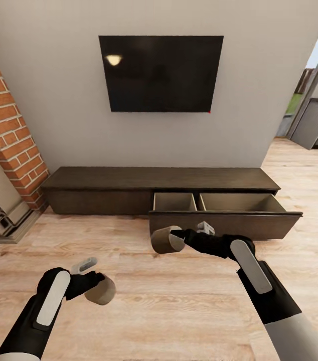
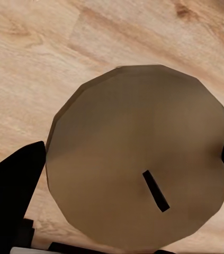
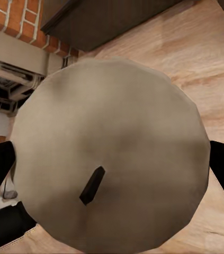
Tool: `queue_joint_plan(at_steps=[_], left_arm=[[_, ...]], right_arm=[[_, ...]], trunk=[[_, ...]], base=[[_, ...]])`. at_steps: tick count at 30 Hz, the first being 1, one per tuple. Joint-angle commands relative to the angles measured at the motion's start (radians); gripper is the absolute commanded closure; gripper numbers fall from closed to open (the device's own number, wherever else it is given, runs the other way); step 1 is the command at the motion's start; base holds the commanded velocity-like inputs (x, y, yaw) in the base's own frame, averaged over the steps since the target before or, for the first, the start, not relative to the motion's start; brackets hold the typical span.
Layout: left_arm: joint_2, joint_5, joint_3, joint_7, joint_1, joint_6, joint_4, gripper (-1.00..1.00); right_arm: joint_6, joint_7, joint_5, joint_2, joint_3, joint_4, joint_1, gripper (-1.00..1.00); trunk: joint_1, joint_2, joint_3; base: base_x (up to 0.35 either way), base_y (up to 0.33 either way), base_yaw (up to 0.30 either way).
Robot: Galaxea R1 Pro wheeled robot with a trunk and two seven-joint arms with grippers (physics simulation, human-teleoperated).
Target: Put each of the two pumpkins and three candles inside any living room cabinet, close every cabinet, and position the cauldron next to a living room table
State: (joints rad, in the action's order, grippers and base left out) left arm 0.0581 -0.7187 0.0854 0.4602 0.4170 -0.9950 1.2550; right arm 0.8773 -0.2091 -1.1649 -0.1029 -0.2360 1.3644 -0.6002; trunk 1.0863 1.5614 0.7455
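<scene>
Two stubby tan candles, likely light, rigid and a bit slick, are each gripped across their round sides. The right pincer (image 1: 179, 235) holds one candle (image 1: 165, 239) before the open cabinet (image 1: 99, 190) drawer (image 1: 224, 203); the left pincer (image 1: 95, 277) clamps the other candle (image 1: 101, 292) above the floor (image 1: 169, 301).

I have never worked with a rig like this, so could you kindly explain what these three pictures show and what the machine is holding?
This is a simulated two-armed robot. The large picture comes from its head camera, looking down over both arms. The left gripper holds a tan candle; the right gripper holds a second candle. Ahead stands the cabinet, a low dark console under a wall TV, with one drawer pulled open, its inside bare. The other two pictures come from cameras at each wrist: each looks at its candle's round end, with a dark wick, between black fingers.
</scene>
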Motion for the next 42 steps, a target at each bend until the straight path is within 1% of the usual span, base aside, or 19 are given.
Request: queue_joint_plan(at_steps=[1, 16, 20, 24, 42], left_arm=[[0.000, -0.013, 0.000, 0.009, 0.000, -0.002, 0.001, 1.00], [-0.001, -0.013, 0.000, 0.009, 0.000, -0.002, 0.001, 1.00], [-0.001, -0.013, 0.000, 0.009, 0.000, -0.002, 0.001, 1.00], [-0.001, -0.013, 0.000, 0.009, 0.000, -0.002, 0.001, 1.00], [-0.001, -0.012, 0.000, 0.009, 0.000, -0.002, 0.001, 1.00]], right_arm=[[-0.001, -0.010, -0.016, 0.000, -0.002, 0.001, -0.001, 1.00], [-0.001, -0.010, -0.017, -0.001, 0.000, -0.011, -0.001, 1.00], [0.000, -0.010, -0.018, 0.000, 0.025, -0.013, -0.001, 1.00], [0.000, -0.010, -0.018, -0.001, 0.030, -0.013, -0.001, 1.00], [0.000, -0.010, -0.018, 0.000, 0.030, -0.019, -0.001, 1.00]], trunk=[[-0.004, -0.007, -0.002], [-0.062, -0.112, -0.049], [-0.077, -0.140, -0.062], [-0.092, -0.168, -0.074], [-0.092, -0.168, -0.074]], base=[[0.000, 0.000, -0.277], [0.000, 0.000, -0.277], [0.000, 0.000, -0.277], [0.000, 0.000, -0.277], [0.000, 0.000, -0.277]])
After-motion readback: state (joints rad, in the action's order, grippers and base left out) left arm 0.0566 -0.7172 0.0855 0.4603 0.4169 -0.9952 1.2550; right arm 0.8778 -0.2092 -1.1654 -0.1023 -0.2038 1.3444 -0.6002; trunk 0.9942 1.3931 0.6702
